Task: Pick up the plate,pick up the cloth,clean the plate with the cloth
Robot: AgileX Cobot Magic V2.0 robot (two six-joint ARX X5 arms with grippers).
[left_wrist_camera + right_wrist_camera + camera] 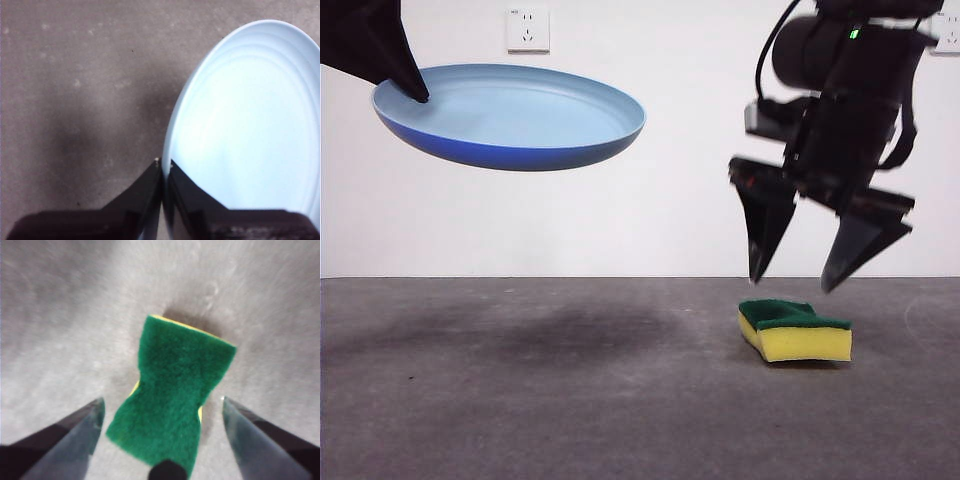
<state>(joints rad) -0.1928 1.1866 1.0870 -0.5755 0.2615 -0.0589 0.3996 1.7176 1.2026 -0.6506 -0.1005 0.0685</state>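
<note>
Cloth [172,400]: directly beneath spread-jawed right gripper [798,283], long axis across the gap; left gripper [164,167] pinching plate [520,115] rim aloft.

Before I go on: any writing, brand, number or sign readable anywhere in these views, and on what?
None can be read.
The plate, held up by the left pincer, is plain light blue.
The sponge on the table, under the open right pincer, shows no print.
The wall sockets carry no legible marking.
The green light on the arm is no text.
</note>
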